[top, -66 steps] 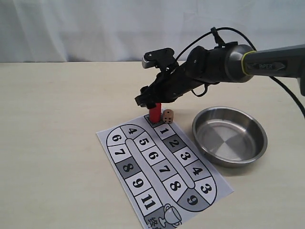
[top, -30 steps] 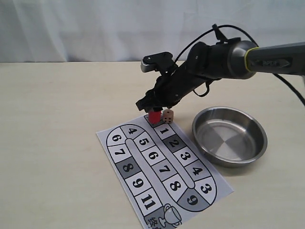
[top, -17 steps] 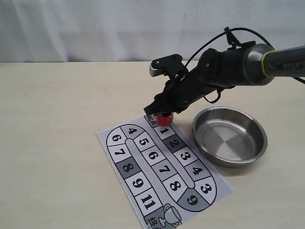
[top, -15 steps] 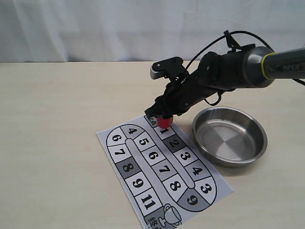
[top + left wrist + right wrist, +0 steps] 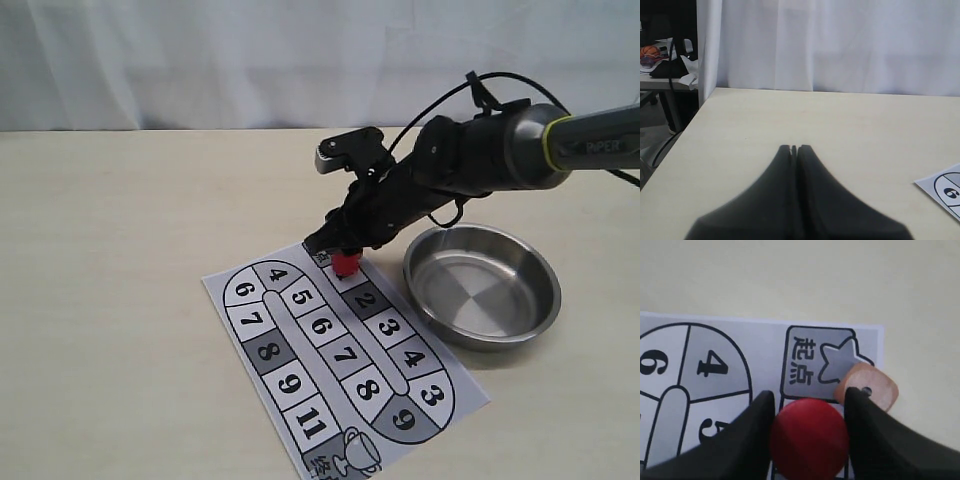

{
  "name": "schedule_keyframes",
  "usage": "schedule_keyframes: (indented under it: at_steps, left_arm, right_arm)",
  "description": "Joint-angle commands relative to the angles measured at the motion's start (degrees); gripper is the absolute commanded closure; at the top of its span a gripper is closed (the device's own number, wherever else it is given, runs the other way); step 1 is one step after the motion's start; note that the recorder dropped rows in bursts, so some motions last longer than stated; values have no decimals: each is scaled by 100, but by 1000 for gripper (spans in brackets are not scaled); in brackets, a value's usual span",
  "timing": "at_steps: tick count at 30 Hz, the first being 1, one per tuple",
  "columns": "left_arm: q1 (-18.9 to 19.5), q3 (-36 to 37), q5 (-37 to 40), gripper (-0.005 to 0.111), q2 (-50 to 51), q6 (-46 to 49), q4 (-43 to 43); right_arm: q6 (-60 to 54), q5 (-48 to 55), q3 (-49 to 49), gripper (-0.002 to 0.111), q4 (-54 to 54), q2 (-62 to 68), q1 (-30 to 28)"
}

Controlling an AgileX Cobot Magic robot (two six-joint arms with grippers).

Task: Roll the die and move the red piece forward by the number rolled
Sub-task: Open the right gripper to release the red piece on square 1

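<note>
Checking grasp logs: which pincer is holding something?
The right pincer, clamped on the small solid red cylinder; the left pincer is shut on nothing.

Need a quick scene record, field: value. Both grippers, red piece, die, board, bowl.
left gripper: jaws shut, holding nothing, over the table
right gripper: jaws closed on the red piece
red piece: upright, over the square next to the star start square; contact with board cannot be told
die: at the start square's corner, beside one right finger; hidden in exterior view
board: paper sheet, flat on table
steel bowl: on table, right of board
</note>
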Motion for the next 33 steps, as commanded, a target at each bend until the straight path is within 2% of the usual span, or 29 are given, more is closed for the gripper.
schedule_keyframes:
  at_steps: [1,9,11,20,23,26,33]
  left_arm:
    - [-1,14,-22,107,-6,-21,-4]
    - [-1,14,-22,107,-6,-21,-4]
    - [-1,14,-22,107,-6,-21,-4]
    - [-1,14,-60,107,-6,-21,-4]
    - [-1,14,-60,107,-6,-21,-4]
    - [-1,14,-60,107,-6,-21,-4]
    - [-1,14,-60,107,-6,-21,-4]
  right_arm:
    - [15,-57,29,104,-38,196,-32]
    - [15,-57,18,103,-38,157,-32]
    - [15,-71,18,99,-38,157,-32]
    - [26,-54,18,56,-38,145,-32]
    - [26,-53,18,45,-38,65,-32]
    - [187,-192,18,42,-15,-103,-32]
    - [292,-385,18,42,-15,-424,-32]
